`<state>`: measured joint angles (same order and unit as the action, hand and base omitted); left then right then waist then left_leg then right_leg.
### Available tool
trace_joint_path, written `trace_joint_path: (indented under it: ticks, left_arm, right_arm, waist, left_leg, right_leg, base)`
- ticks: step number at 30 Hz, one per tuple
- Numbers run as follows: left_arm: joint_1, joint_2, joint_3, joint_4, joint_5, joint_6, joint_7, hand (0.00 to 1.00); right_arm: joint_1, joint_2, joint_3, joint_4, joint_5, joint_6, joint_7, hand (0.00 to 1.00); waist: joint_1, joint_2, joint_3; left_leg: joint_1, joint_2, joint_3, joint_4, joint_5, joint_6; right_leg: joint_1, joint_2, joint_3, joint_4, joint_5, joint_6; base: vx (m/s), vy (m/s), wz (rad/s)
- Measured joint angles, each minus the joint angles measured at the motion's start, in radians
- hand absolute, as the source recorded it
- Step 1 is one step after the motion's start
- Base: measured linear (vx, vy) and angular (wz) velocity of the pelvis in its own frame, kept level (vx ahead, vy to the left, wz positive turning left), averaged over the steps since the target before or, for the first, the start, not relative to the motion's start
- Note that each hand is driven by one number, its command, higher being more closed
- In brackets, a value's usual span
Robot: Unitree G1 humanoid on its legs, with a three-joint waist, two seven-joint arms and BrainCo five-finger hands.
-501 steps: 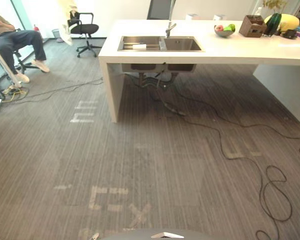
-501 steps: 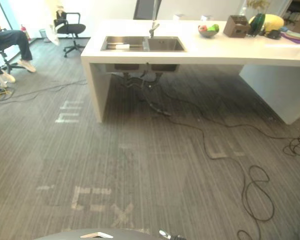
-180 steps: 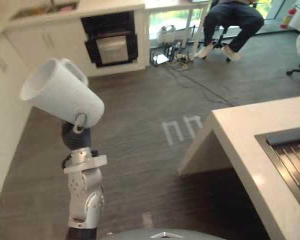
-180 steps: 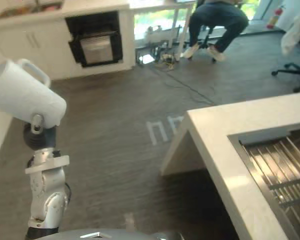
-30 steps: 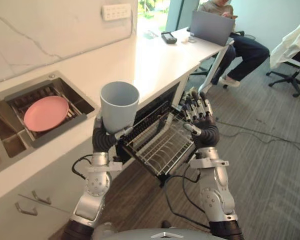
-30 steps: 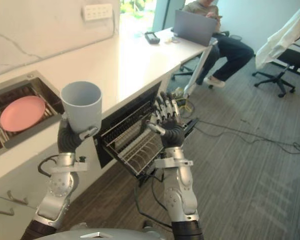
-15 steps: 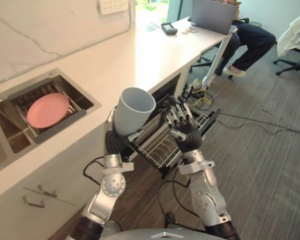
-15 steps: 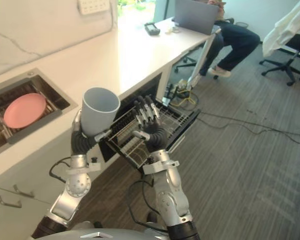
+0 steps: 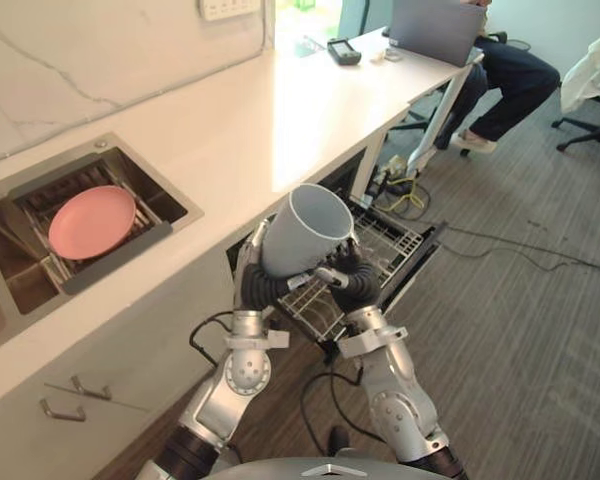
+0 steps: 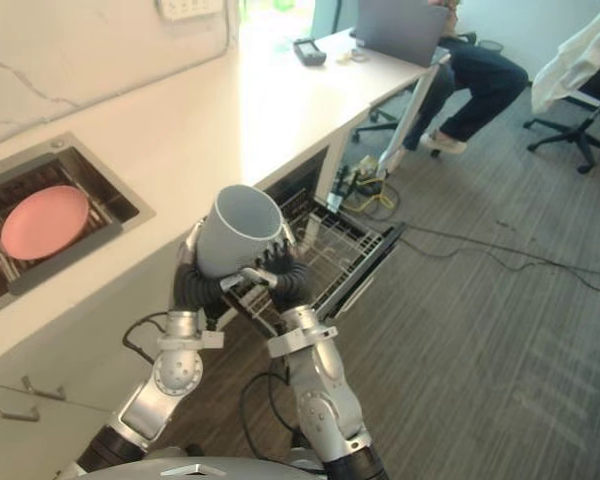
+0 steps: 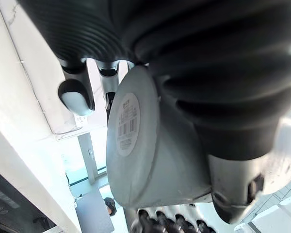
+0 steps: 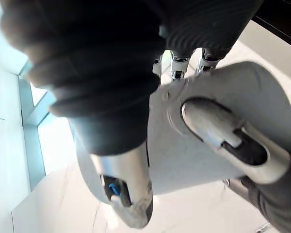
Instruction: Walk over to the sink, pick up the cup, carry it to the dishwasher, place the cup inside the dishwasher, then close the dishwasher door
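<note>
A pale grey cup (image 9: 305,232) is tilted, mouth toward the upper right, above the front of the open dishwasher. My left hand (image 9: 252,285) is shut on its lower part; the left wrist view shows its base (image 11: 136,145) between thumb and fingers. My right hand (image 9: 352,283) lies against the cup's other side with straight fingers, and the cup (image 12: 208,145) sits close in the right wrist view. The dishwasher's wire rack (image 9: 385,245) is pulled out over the lowered door (image 9: 417,262), just beyond both hands.
A white counter (image 9: 270,110) runs above the dishwasher, with a sink holding a pink plate (image 9: 90,215) to the left. At its far end a person (image 9: 515,75) sits by a laptop (image 9: 435,28). Cables (image 9: 500,245) lie on the floor beyond the door.
The left hand has tipped the cup over to the right and brought it toward the rack. The right hand has moved in from the right until it touches the cup.
</note>
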<state>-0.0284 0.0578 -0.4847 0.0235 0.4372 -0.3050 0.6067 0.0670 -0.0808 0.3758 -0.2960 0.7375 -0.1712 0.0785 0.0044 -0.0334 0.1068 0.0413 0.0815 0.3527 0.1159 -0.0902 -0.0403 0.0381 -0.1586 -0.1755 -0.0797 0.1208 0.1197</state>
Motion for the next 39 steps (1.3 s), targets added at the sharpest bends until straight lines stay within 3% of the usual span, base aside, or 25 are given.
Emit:
trace_joint_path:
  ticks: [4,5,16,22,28,29,34,39]
  left_arm:
    - [0.000,0.001,-0.020,0.005,0.000,0.003,0.000,1.00]
    - [0.001,0.001,-0.023,0.006,-0.001,0.003,0.000,1.00]
    - [0.004,0.004,-0.028,0.037,-0.003,0.002,-0.005,1.00]
    - [0.012,0.022,-0.028,0.039,-0.014,0.007,-0.005,1.00]
    - [0.014,0.022,-0.027,0.069,-0.022,0.008,-0.003,1.00]
    - [0.015,0.022,-0.027,0.069,-0.022,0.008,-0.003,1.00]
    - [0.015,0.023,-0.036,0.069,0.013,0.007,-0.002,1.00]
    - [0.015,0.023,-0.032,0.069,0.040,0.008,0.004,1.00]
  right_arm:
    - [0.000,-0.001,0.012,0.000,-0.024,0.000,-0.038,0.00]
    - [0.000,-0.002,0.012,0.000,-0.032,0.000,-0.041,1.00]
    - [0.000,-0.010,0.021,0.022,-0.086,0.000,-0.089,1.00]
    - [-0.002,-0.011,0.042,0.022,-0.183,0.002,-0.139,1.00]
    - [-0.002,-0.011,0.042,0.022,-0.193,0.045,-0.167,1.00]
    - [-0.002,-0.011,0.042,0.022,-0.193,0.047,-0.169,0.00]
    - [-0.011,-0.010,0.041,0.022,-0.193,0.082,-0.170,0.00]
    - [-0.012,-0.011,0.041,0.022,-0.193,0.088,-0.169,0.00]
  waist:
    - [0.005,-0.001,-0.009]
    - [0.005,-0.002,-0.011]
    - [0.019,-0.011,-0.045]
    - [0.020,-0.017,-0.049]
    - [0.020,-0.028,-0.058]
    - [0.020,-0.028,-0.058]
    - [0.019,-0.028,-0.059]
    - [0.018,-0.026,-0.060]
  left_leg:
    - [0.011,-0.012,0.001,-0.038,0.024,0.002]
    - [0.014,-0.014,0.002,-0.047,0.030,0.001]
    - [0.035,-0.025,0.003,-0.103,0.063,0.002]
    - [0.040,-0.029,0.003,-0.105,0.064,0.004]
    - [0.040,-0.029,0.003,-0.105,0.064,0.004]
    - [0.040,-0.030,0.003,-0.105,0.064,0.004]
    - [0.040,-0.030,0.003,-0.105,0.064,0.004]
    - [0.040,-0.030,0.003,-0.105,0.064,0.004]
  right_leg:
    - [-0.006,-0.005,0.000,0.003,0.000,0.003]
    - [-0.009,-0.005,0.000,0.004,-0.001,0.003]
    - [-0.016,-0.008,0.000,0.009,-0.001,0.005]
    - [-0.016,-0.011,0.000,0.009,-0.002,0.006]
    - [-0.016,-0.011,0.000,0.009,-0.002,0.006]
    - [-0.016,-0.011,0.000,0.009,-0.002,0.006]
    - [-0.016,-0.011,0.000,0.009,-0.002,0.006]
    - [-0.016,-0.011,0.000,0.009,-0.002,0.006]
  base:
    - [-0.07,-0.024,0.01]
    - [-0.06,-0.029,0.01]
    - [-0.04,-0.023,0.00]
    - [-0.04,-0.019,0.00]
    - [-0.01,-0.006,0.00]
    - [-0.03,-0.020,0.00]
    - [-0.03,-0.022,0.00]
    - [-0.01,-0.005,0.00]
